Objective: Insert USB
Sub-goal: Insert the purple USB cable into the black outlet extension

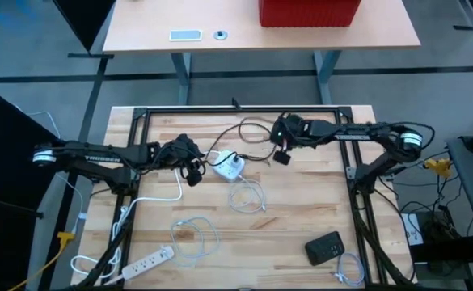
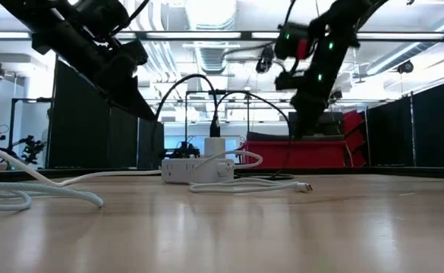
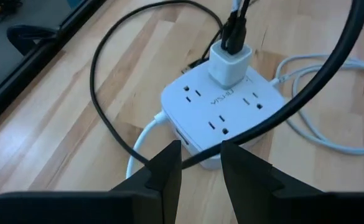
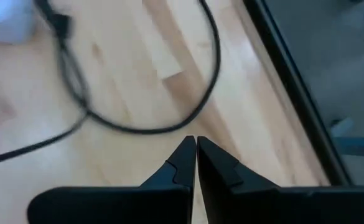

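A white power cube lies flat on the wooden table. A white charger stands plugged into its top, with a black USB plug stuck into the charger. Its black cable loops over the table. My left gripper hovers open just left of the cube, and the black cable crosses the gap between its fingertips. My right gripper is shut and empty, raised above the table right of the cube. My left gripper has a raised stretch of the black cable running across between its open fingers. I cannot tell whether either finger touches it. The fingers are not closed on it.
A white cable coil lies near the cube, its connector end on the table. A white power strip, another light cable and a black device sit toward the near edge. A black frame borders the table.
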